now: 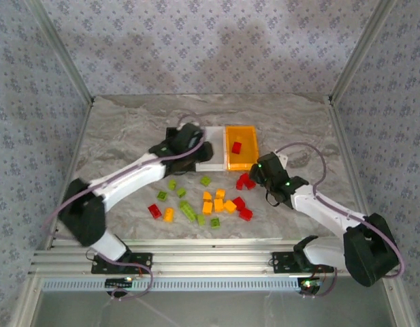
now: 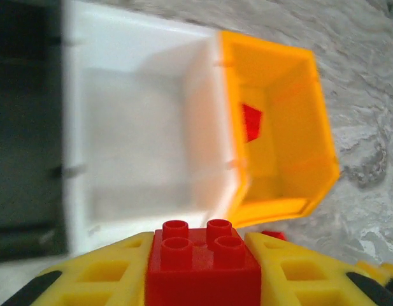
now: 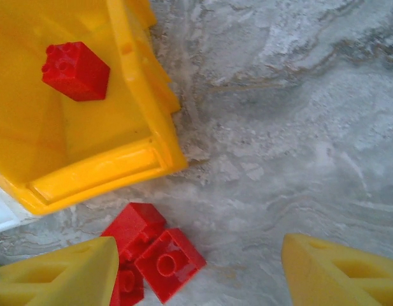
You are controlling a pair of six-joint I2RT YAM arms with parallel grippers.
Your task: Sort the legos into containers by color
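Nearest the arm bases, a scatter of small loose plastic bricks (image 1: 203, 202) in red, orange and lime green lies on the grey marbled tabletop (image 1: 128, 136), the greens mostly to the left and middle, a few reds at either end. Just beyond them on the right, the right gripper (image 1: 256, 172) hangs low over the table, its yellow fingers (image 3: 56, 277) spread wide apart. Under it a cluster of red bricks (image 3: 151, 248) sits on the marble, just beside the near corner of the orange-yellow open-topped plastic bin (image 3: 142, 102). A single red brick (image 3: 75, 70) rests on that bin's floor. Farther back on the left, the left gripper (image 1: 190, 142) reaches over the row of bins, pinching a red four-stud brick (image 2: 202, 261) between its yellow fingers (image 2: 107, 274), the studs showing on top. From its wrist camera, the white plastic bin (image 2: 139, 146) lies just ahead of the held brick. The black bin (image 2: 24, 127) stands against its left wall, the orange-yellow one against its right. The black bin's inside is too dark and blurred to read.
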